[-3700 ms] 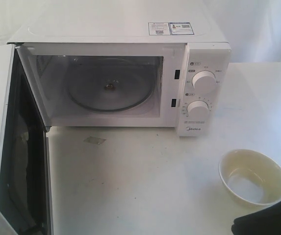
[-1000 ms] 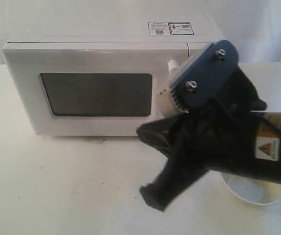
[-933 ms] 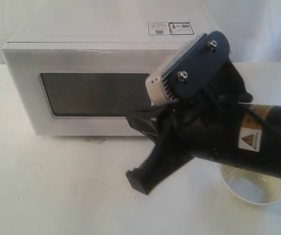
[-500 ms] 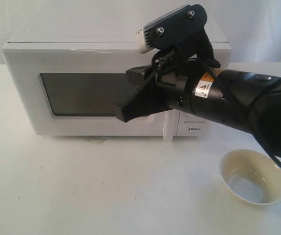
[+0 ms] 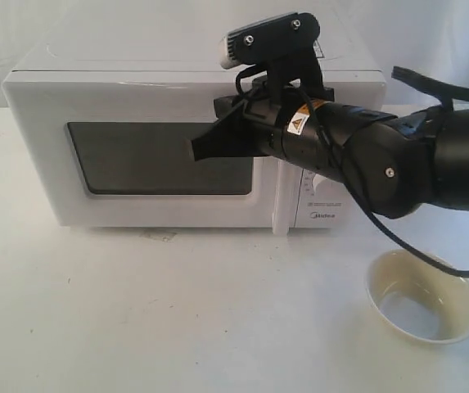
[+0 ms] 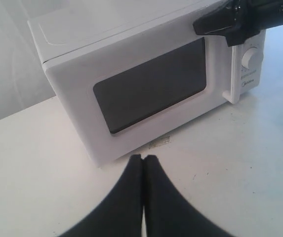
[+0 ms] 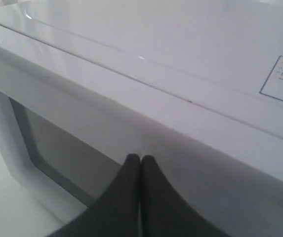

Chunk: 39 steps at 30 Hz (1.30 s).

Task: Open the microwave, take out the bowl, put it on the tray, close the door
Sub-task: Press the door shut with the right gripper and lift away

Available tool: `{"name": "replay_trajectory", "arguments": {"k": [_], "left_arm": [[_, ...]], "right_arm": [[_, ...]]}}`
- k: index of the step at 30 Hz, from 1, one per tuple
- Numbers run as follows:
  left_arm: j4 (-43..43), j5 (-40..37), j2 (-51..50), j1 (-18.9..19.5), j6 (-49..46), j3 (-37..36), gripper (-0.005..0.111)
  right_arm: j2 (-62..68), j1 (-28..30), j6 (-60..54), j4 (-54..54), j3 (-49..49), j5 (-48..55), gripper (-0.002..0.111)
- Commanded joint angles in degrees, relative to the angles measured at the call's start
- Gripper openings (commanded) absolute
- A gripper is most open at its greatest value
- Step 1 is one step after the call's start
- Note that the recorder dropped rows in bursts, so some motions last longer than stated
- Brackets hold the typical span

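- Right tool point(image 5: 200, 149) pinched shut and empty, in front of the closed door's point(image 5: 136, 98) window; contact unclear.
- Right arm point(image 5: 381, 155) hides the microwave's point(image 5: 136, 49) knobs and upper handle point(image 5: 280, 209).
- Left tool point(image 6: 143, 160) closed, above the desk point(image 6: 230, 163).
- Bowl point(image 5: 422, 296) on the desk, front right of the microwave.

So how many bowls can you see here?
1: the cream bowl sits on the table, in front of the microwave and right of its shut door. Its dark window could hide another.
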State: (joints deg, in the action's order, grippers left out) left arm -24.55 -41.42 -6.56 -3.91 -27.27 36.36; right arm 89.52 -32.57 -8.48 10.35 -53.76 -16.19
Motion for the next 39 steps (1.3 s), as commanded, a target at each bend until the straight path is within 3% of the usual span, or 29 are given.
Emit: {"name": "replay_trajectory", "arguments": {"k": [1, 8, 14, 20, 39], "left_arm": [[-0.7, -0.2, 0.4, -0.2, 0.5, -0.4, 0.0], [-0.7, -0.2, 0.4, -0.2, 0.3, -0.4, 0.0], [-0.7, -0.2, 0.4, -0.2, 0.3, -0.4, 0.0], [-0.7, -0.2, 0.4, -0.2, 0.3, -0.4, 0.0], [-0.7, -0.2, 0.4, -0.2, 0.3, -0.4, 0.0]], "right_arm": [[1.8, 1.2, -0.3, 0.6, -2.1, -0.6, 0.0], [1.9, 2.4, -0.3, 0.5, -2.7, 1.9, 0.0], [-6.6, 2.2, -1.9, 0.2, -2.6, 22.9, 0.0], [-27.5, 0.6, 3.8, 2.3, 3.1, 36.1, 0.0], [-51.3, 0.6, 4.7, 2.2, 3.1, 37.5, 0.0]]}}
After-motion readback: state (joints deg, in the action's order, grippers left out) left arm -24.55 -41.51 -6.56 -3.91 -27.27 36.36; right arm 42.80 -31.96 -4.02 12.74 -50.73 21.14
